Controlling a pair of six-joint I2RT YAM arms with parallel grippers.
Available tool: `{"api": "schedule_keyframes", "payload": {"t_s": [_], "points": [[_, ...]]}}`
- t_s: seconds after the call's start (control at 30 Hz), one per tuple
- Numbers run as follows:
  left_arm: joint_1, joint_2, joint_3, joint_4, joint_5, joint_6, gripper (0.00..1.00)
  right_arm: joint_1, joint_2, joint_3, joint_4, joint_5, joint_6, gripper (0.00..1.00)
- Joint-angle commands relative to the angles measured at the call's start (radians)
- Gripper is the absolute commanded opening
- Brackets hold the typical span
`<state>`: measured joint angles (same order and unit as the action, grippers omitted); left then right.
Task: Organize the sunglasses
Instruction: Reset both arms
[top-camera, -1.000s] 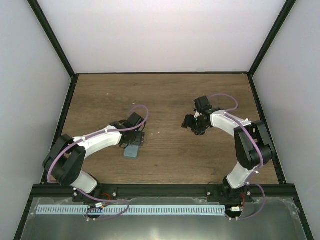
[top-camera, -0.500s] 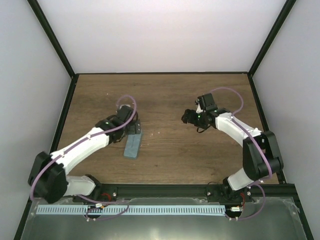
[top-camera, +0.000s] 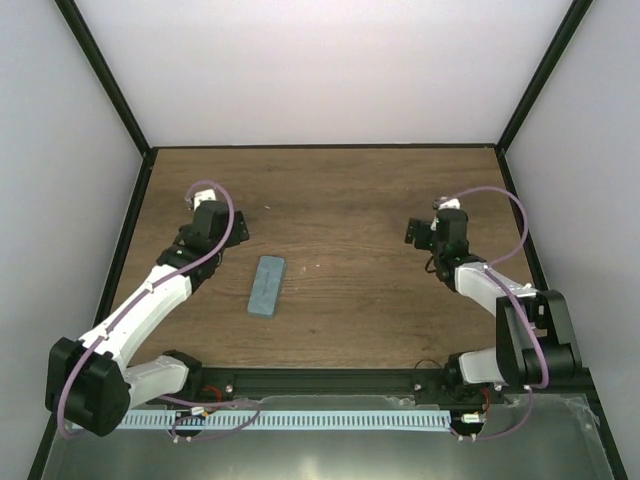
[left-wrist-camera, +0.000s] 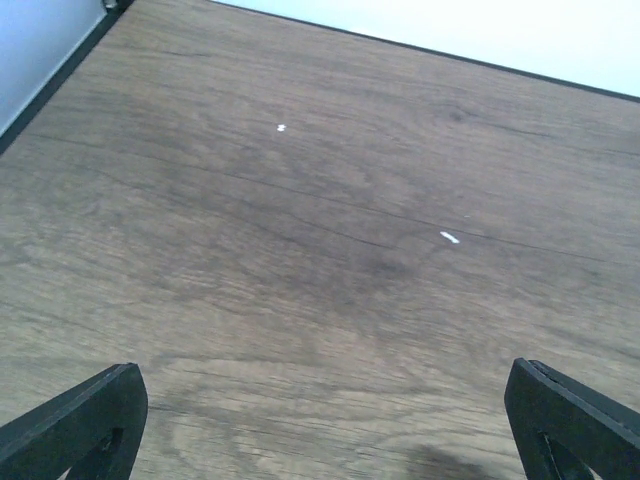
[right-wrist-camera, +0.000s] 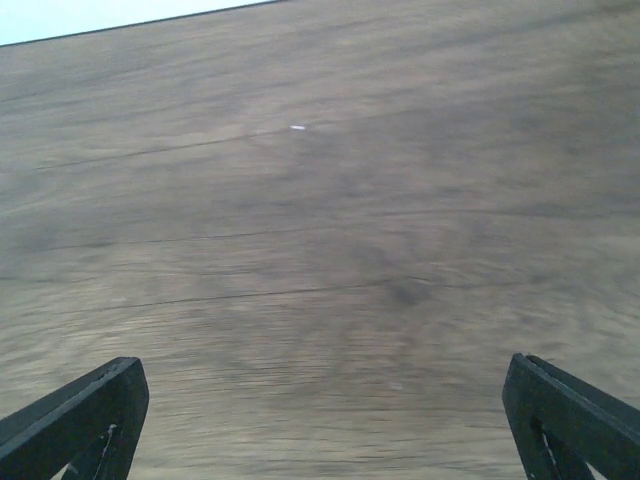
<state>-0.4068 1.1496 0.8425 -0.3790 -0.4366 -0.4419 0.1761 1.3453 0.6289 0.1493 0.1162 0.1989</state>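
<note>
Both arms have swung out toward the side edges of the brown wood-grain table (top-camera: 350, 190). The left gripper (left-wrist-camera: 320, 420) and right gripper (right-wrist-camera: 320, 420) are spread wide and empty, well apart from the teal-blue oblong rounded case (top-camera: 266, 286) lying shut left of centre. No view shows the sunglasses, so their look cannot be told; probably they sit inside the case, leaving only a retreat to rest.

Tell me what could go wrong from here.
1. The sunglasses show in no view, so whether they lie inside the teal case cannot be confirmed.
2. The case lies on the table close beside the left arm. A sweep by that arm might knock it.
</note>
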Motion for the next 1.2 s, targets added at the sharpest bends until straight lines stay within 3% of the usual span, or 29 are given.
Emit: {"api": "schedule_keyframes", "payload": {"t_s": [0.0,0.13,0.27,0.43,0.57,0.77,0.87,1.03,1.13,1.17], "points": [[0.059,-0.028,-0.075,0.107,-0.048,0.045,1.0,-0.076,0.042,-0.115,0.41,0.042,-0.038,1.0],[0.129,-0.071,-0.175,0.249,0.006,0.108,1.0,-0.092,0.118,-0.153,0.596,0.093,-0.107,1.0],[0.164,-0.093,-0.304,0.502,0.017,0.232,1.0,-0.129,0.22,-0.158,0.704,0.106,-0.082,1.0],[0.238,-0.06,-0.447,0.748,-0.089,0.245,1.0,-0.13,0.177,-0.236,0.792,0.151,-0.054,1.0],[0.353,-0.012,-0.489,0.943,0.061,0.328,1.0,-0.13,0.166,-0.262,0.838,0.119,-0.076,1.0],[0.428,0.154,-0.526,1.242,0.272,0.396,1.0,-0.107,0.152,-0.335,0.967,0.096,-0.12,1.0],[0.444,0.272,-0.534,1.37,0.317,0.395,1.0,-0.101,0.15,-0.345,0.984,0.106,-0.124,1.0],[0.443,0.376,-0.442,1.297,0.417,0.441,1.0,-0.097,0.149,-0.404,1.078,0.005,-0.172,1.0],[0.446,0.386,-0.6,1.58,0.425,0.441,1.0,-0.098,0.183,-0.412,1.128,-0.053,-0.197,1.0],[0.449,0.378,-0.607,1.597,0.424,0.437,1.0,-0.101,0.185,-0.413,1.131,-0.055,-0.196,1.0]]}}
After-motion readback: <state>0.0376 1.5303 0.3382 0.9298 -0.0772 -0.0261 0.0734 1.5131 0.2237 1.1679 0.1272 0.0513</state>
